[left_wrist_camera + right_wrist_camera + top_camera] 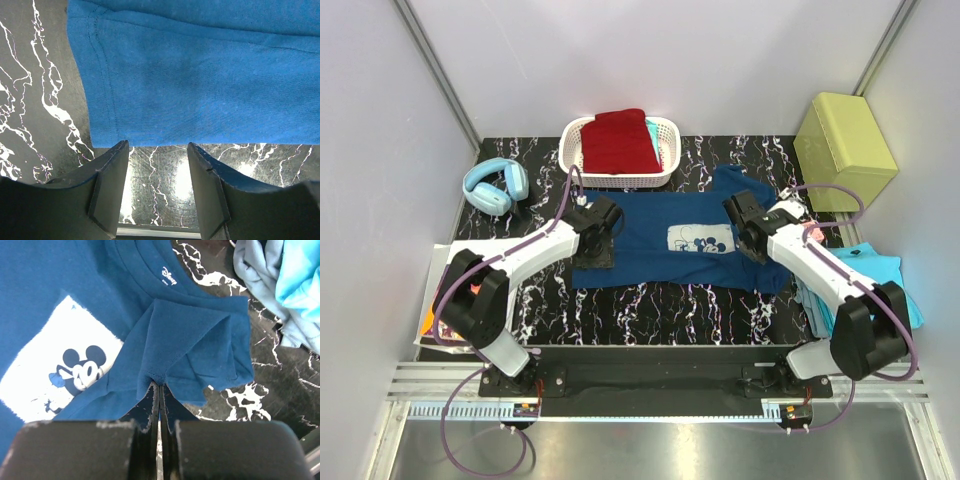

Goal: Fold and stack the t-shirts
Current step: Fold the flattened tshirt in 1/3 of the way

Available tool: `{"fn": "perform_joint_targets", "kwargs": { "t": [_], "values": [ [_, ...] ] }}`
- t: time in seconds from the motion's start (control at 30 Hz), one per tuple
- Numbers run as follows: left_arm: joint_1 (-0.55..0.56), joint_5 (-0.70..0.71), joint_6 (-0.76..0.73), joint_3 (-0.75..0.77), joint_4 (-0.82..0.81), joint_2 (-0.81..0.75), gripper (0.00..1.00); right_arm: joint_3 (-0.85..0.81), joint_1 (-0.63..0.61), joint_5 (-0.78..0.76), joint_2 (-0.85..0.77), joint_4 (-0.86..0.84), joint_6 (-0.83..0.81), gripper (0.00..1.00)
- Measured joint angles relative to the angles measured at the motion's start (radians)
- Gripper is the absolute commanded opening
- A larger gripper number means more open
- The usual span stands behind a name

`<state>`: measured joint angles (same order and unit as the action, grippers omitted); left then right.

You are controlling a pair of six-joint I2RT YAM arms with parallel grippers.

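The navy blue t-shirt (660,250) with a white cartoon-mouse print (700,238) lies spread on the black marbled table (650,310). My right gripper (748,238) is at the shirt's right side. In the right wrist view the gripper (159,386) is shut on a pinched fold of the sleeve cloth (200,345), next to the collar. My left gripper (596,242) is at the shirt's left side. Its open jaws (157,150) hang over the cloth just inside the shirt's edge (200,75), holding nothing. A dark red t-shirt (618,140) lies in the basket. A turquoise one (895,275) lies at the right.
The white basket (665,170) stands at the back centre. Blue headphones (495,185) lie at the back left and a yellow-green box (842,135) at the back right. Papers (428,320) lie at the left table edge. Crumpled pale and turquoise cloth (295,285) lies near the right gripper.
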<state>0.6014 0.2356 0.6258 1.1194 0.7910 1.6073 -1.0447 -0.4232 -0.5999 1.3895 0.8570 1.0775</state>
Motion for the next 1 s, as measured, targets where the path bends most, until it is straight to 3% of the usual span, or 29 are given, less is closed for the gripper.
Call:
{"fn": "perform_joint_targets", "kwargs": {
  "t": [0.47,1.0],
  "values": [
    [0.000,0.000,0.000,0.000,0.000,0.000,0.55,-0.125,0.159,-0.047,0.112,-0.087,-0.168,0.00],
    [0.002,0.000,0.000,0.000,0.000,0.000,0.55,-0.349,0.219,-0.042,0.445,-0.209,-0.282,0.00]
  ]
}}
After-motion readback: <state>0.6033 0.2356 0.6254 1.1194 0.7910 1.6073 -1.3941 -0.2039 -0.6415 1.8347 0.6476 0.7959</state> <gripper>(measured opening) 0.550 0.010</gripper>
